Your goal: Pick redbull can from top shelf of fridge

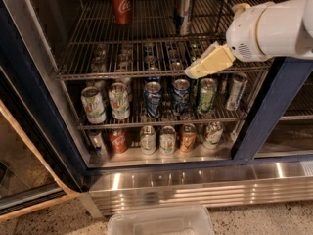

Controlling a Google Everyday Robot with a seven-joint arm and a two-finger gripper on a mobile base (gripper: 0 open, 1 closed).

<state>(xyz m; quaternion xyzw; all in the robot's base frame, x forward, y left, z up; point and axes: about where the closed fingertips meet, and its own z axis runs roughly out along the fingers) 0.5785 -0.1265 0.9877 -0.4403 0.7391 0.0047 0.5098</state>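
The redbull can, slim and silver with blue panels, stands upright on the top shelf of the fridge, towards the back right. A red Coca-Cola can stands on the same shelf to its left. My gripper, with cream-coloured fingers, reaches in from the right on a white arm. It is over the front rail of the top shelf, below and in front of the redbull can, apart from it and holding nothing.
The lower racks are crowded with cans, such as a blue one and a green one. The ribbed steel base panel runs below. A clear plastic bin sits on the floor in front. The open door frame is at left.
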